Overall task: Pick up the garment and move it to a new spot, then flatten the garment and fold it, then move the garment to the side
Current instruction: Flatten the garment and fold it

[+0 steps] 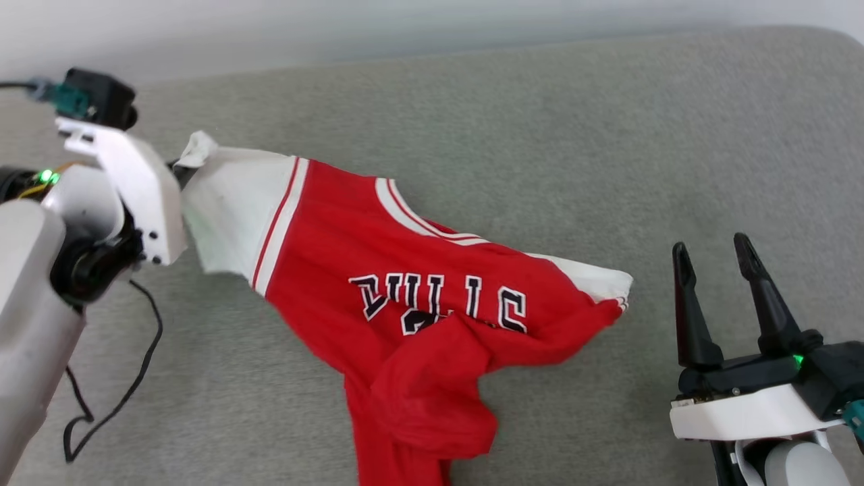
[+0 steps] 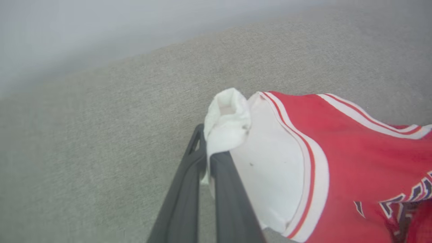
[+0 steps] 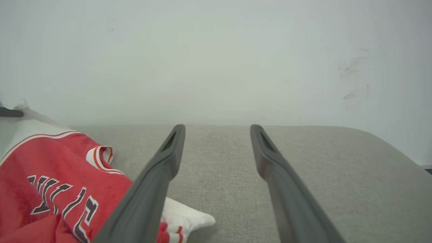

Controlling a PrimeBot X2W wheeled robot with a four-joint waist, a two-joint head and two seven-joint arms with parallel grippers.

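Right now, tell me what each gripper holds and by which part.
Left gripper is shut on the jersey, pinching the bunched end of its white sleeve. Right gripper is open and holds nothing.

On the cushion, garment lies left of the right end effector

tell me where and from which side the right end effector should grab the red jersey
Grip the free white sleeve of the red basketball jersey with black letters, nearest the open right end effector. Come in low from the robot's right: it rests on the grey fabric surface, and the left end effector pinches the opposite white sleeve.
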